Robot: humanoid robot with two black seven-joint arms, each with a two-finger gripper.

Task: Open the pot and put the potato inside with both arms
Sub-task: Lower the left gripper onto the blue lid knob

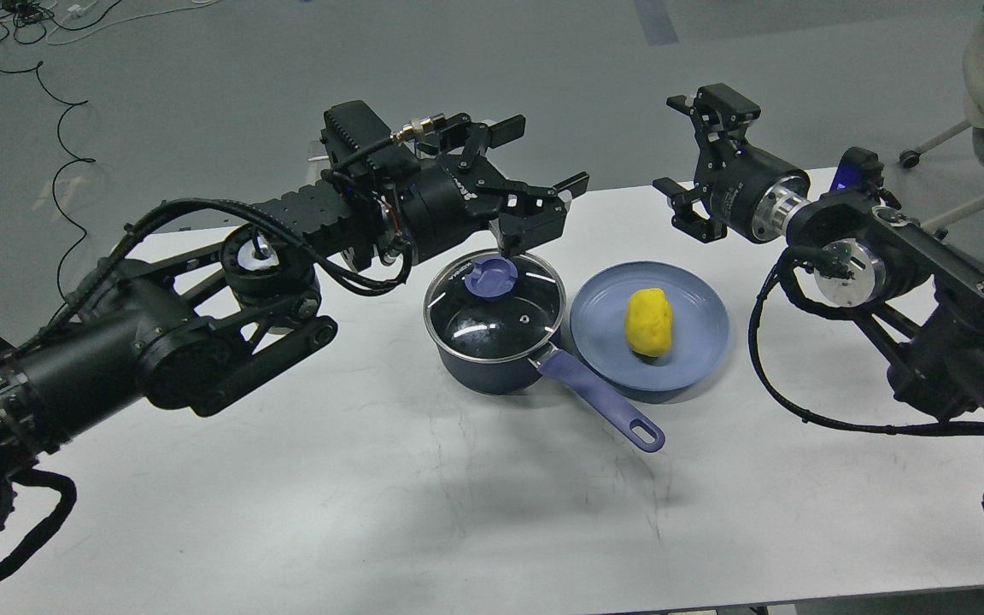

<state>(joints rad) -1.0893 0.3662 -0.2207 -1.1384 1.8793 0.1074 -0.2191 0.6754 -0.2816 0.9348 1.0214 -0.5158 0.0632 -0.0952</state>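
Blue plate on white table; black cables on grey floor far left.

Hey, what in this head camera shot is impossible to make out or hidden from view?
- Inside of the pot: head view; the lid is on and its dark glass shows only reflections.
- Far edge of the knob: head view, covered by the left claw just above it; contact can't be judged.
- Underside of the potato on the plate: faces away.
- Arm bases: cut off by the side edges.
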